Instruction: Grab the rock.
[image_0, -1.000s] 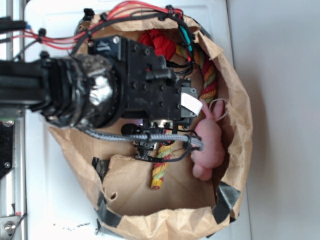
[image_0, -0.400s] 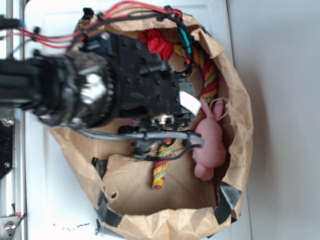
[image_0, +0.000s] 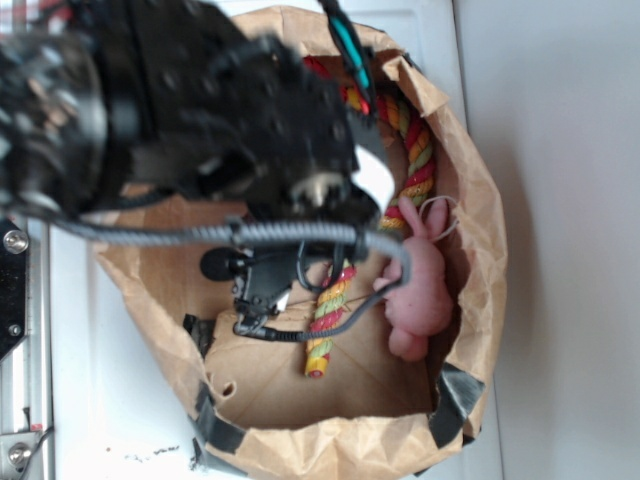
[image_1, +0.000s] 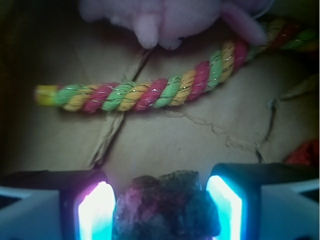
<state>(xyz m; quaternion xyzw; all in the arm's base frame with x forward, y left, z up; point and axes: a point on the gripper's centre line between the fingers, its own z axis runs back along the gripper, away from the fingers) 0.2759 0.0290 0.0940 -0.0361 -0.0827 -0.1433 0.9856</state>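
Note:
The rock (image_1: 165, 205) is a rough dark lump, tinted pink and blue by the pad lights. It sits between my two glowing fingers at the bottom of the wrist view. My gripper (image_1: 160, 200) is shut on it, with the left pad (image_1: 97, 212) and right pad (image_1: 225, 210) pressing its sides. The rock hangs above the brown paper floor of the bag. In the exterior view my black arm (image_0: 230, 120) looms large and blurred over the bag. There I can't make out the rock.
A pink plush bunny (image_0: 415, 290) (image_1: 165, 17) lies against the bag's right wall. A red, green and yellow twisted rope (image_0: 325, 325) (image_1: 145, 92) runs across the floor. The brown paper bag's rim (image_0: 485, 250) rings everything. A scrap of red (image_1: 305, 152) shows at the wrist view's right edge.
My arm has risen toward the exterior camera and shifted up and left in the frame, growing larger and blurred. It now covers most of the red thing at the top of the bag.

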